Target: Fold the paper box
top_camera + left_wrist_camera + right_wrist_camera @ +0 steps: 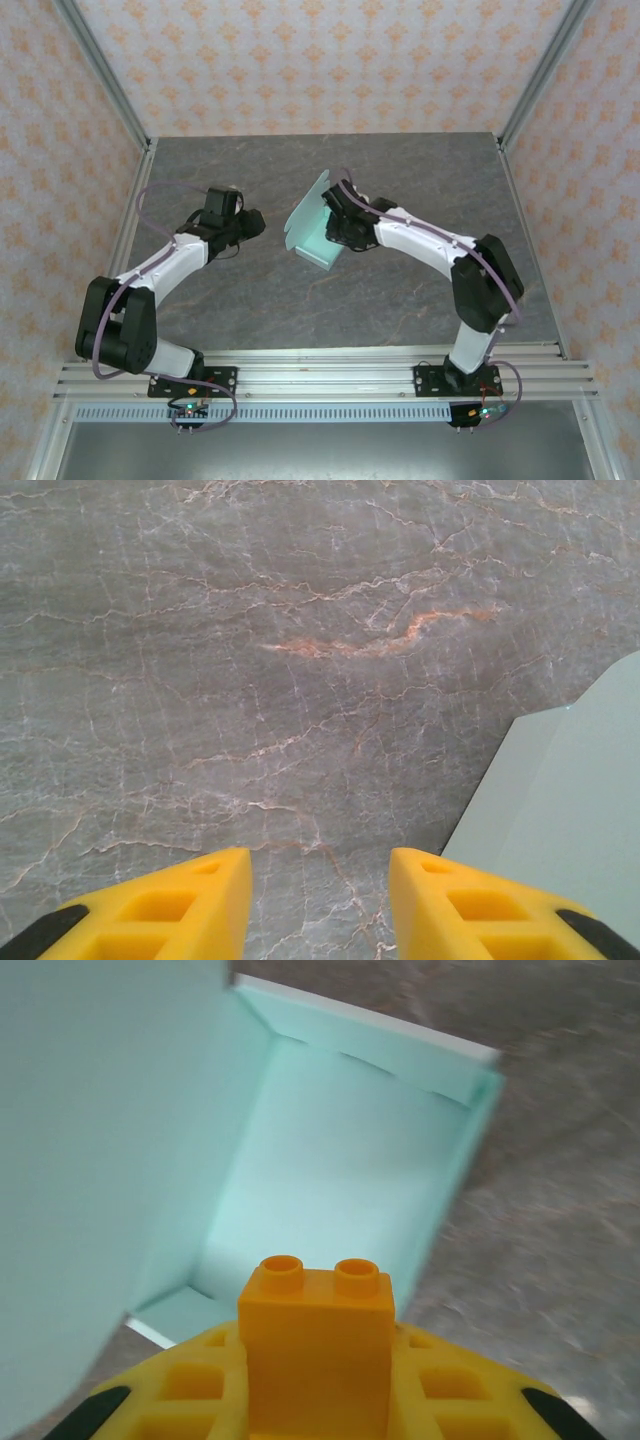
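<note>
Grey marbled bench [400,300], patterned walls. I see paper box [312,232] half-formed at centre, open mouth facing right gripper [318,1352], which clamps orange block [318,1310]. Left gripper [320,905] parted, empty, box just to its right. Right arm nearer.

Prob. a robot lab cell: marble-look tabletop [270,310] is boxed in by alu. posts [103,70] & patterned panels [320,60]; arms [420,238] bolted to a rail [320,365].

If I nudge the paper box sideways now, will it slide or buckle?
Likely slides: the paper box looks like thin, light card on a smooth table. Its tall raised flap stands unsupported, so it would probably flex if pushed.
</note>
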Robot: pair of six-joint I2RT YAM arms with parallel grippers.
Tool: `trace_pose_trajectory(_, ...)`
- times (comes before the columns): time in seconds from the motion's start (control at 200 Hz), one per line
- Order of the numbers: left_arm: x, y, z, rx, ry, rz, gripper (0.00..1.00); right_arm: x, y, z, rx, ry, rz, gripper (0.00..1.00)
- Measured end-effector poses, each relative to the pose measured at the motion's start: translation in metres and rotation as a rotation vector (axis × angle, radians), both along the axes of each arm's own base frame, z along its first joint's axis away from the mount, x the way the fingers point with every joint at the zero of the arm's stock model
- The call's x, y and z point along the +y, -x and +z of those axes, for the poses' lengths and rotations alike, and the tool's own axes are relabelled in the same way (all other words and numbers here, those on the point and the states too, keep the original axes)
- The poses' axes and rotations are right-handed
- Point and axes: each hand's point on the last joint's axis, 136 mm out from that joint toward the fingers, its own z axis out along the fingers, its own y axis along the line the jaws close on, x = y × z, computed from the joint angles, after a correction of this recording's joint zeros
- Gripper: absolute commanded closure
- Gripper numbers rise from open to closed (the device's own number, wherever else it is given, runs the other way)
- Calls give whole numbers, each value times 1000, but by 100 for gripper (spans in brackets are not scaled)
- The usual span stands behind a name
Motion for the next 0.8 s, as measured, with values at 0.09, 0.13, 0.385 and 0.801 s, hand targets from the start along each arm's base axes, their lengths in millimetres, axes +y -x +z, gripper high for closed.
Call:
trace_pose_trajectory(0.09,1,1,4,-10,-5,-3,59,11,-9,-9,15,1,10,75)
trace_pose_trajectory(0.13,1,1,5,-14,-5,-3,59,14,-13,-16,24,7,14,75)
trace_pose_trajectory(0.385,4,1,10,-33,-25,-1,59,26,-22,-51,80,41,21,60)
trace_pose_trajectory(0.801,7,14,9,-28,-33,-9,56,20,-27,-28,26,33,80,40)
